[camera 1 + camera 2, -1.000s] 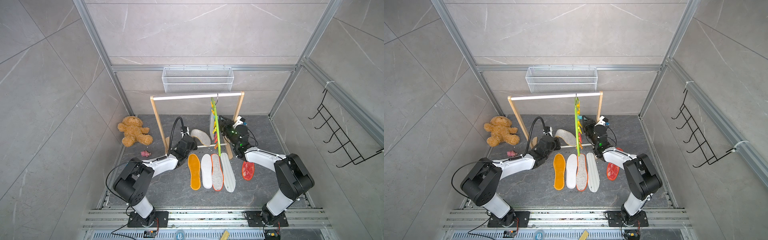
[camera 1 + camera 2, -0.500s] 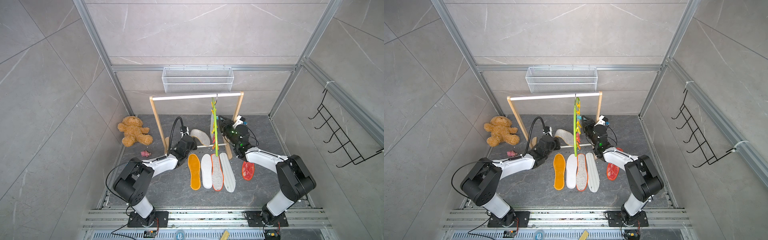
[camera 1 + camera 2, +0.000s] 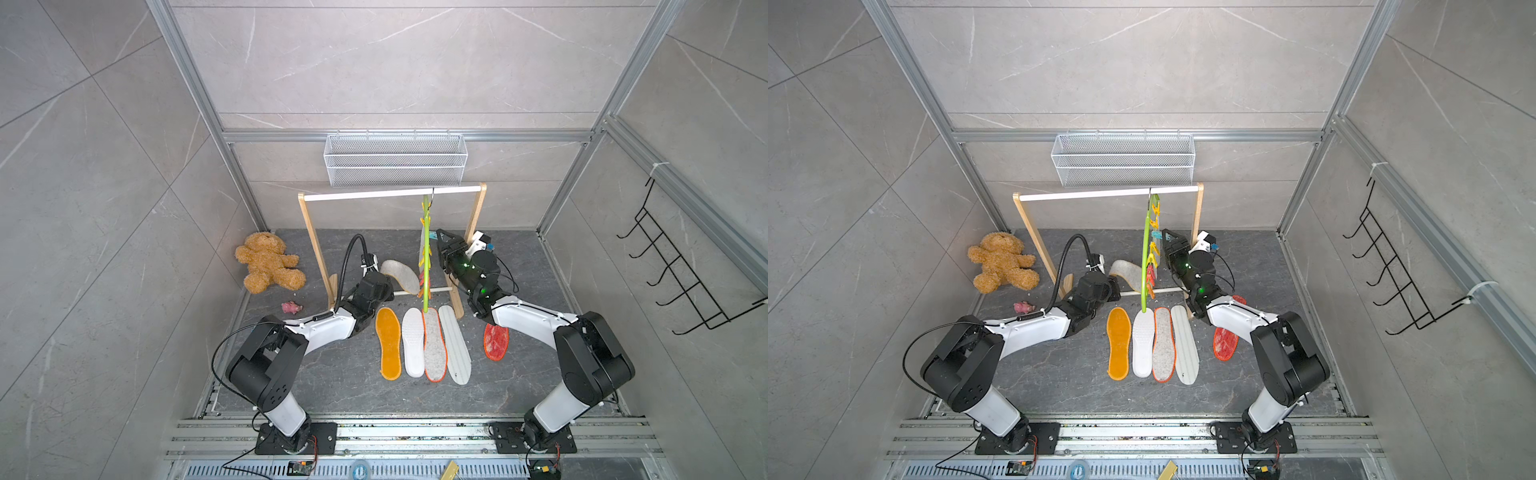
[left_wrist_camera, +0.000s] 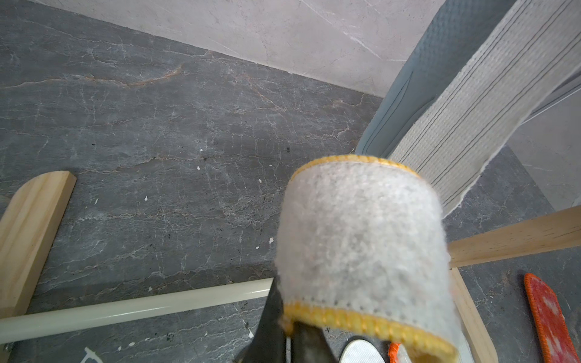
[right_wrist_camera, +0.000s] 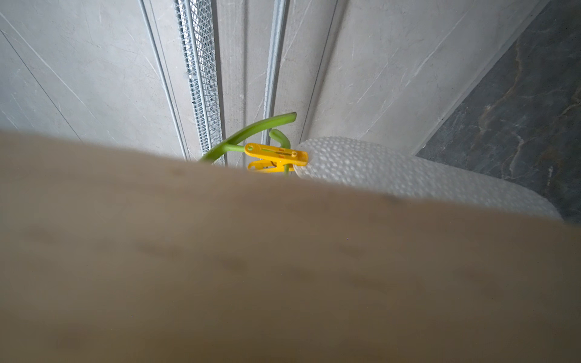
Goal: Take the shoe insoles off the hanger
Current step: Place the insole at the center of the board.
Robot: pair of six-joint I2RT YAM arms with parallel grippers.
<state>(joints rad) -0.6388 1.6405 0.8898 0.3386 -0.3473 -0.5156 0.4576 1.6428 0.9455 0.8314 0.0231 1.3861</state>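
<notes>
Hanger: curved lime-green plastic bar on a dark hook over the rack's white rail, just beside the right pincer, between it and the left pincer.
Clips: small plastic pegs, yellow, blue, red and orange, strung down the bar. A yellow clip bites a pale dimpled insole ahead of the right pincer.
Hanging insoles: a pale ribbed striped insole and a blue-grey insole hang side by side, beyond the left pincer's tips.
Felt insole: fuzzy grey felt, curled, with a yellow stitched rim, held in the left pincer.
Left pincer: pressed together on the felt insole's edge, low by the rack's bottom rod.
Right pincer: raised next to a blue clip. I cannot tell whether it is spread, as a blurred tan surface fills its wrist view.
Floor insoles: flat on the dark veined floor, nearer the bases than both pincers. Orange-yellow, white, orange-rimmed grey and pale striped lie side by side. Red mesh lies apart under the right arm.
Rack: pale wood posts.
Teddy bear: brown plush, well left of the left pincer.
Basket: white wire mesh on the back wall, above both pincers.
</notes>
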